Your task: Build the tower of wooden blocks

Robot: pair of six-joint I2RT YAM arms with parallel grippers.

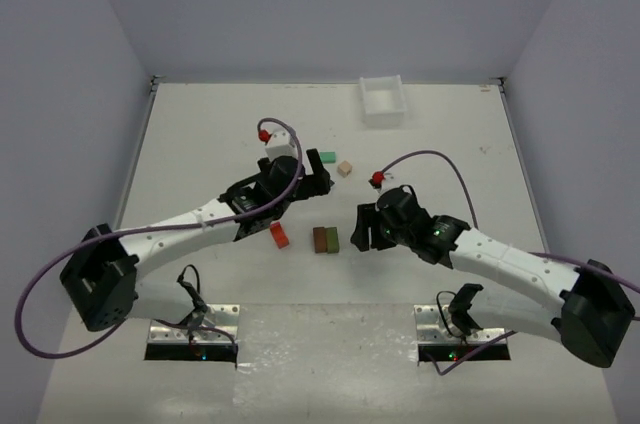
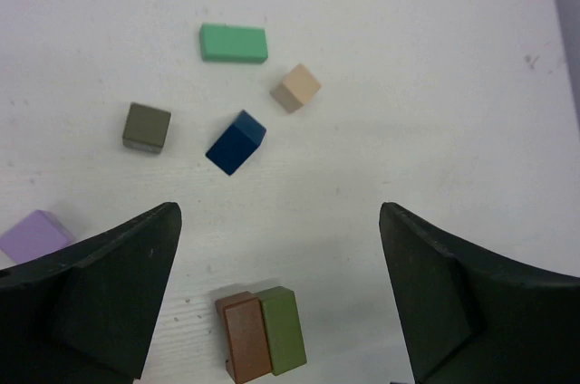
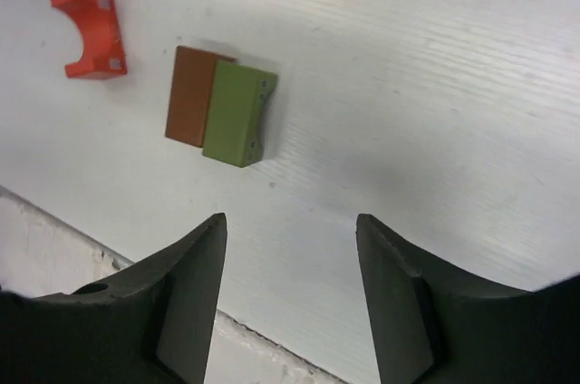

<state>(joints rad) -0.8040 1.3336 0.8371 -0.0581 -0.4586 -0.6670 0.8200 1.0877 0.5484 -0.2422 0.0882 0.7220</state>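
A brown bar (image 1: 320, 239) and an olive-green bar (image 1: 332, 239) lie side by side on the table; no stacked tower shows. They also show in the left wrist view as brown (image 2: 245, 337) and green (image 2: 283, 330), and in the right wrist view as brown (image 3: 190, 94) and green (image 3: 237, 112). A red-orange arch block (image 1: 280, 235) (image 3: 91, 31) lies left of them. My left gripper (image 1: 316, 180) (image 2: 281, 221) is open and empty above the table, with a blue block (image 2: 236, 141) ahead of it. My right gripper (image 1: 362, 227) (image 3: 290, 230) is open and empty, right of the pair.
A teal-green bar (image 1: 326, 157) (image 2: 234, 43), a beige cube (image 1: 344, 168) (image 2: 295, 88), an olive cube (image 2: 147, 126) and a purple block (image 2: 34, 235) lie loose near the left gripper. A white tray (image 1: 383, 99) stands at the back edge.
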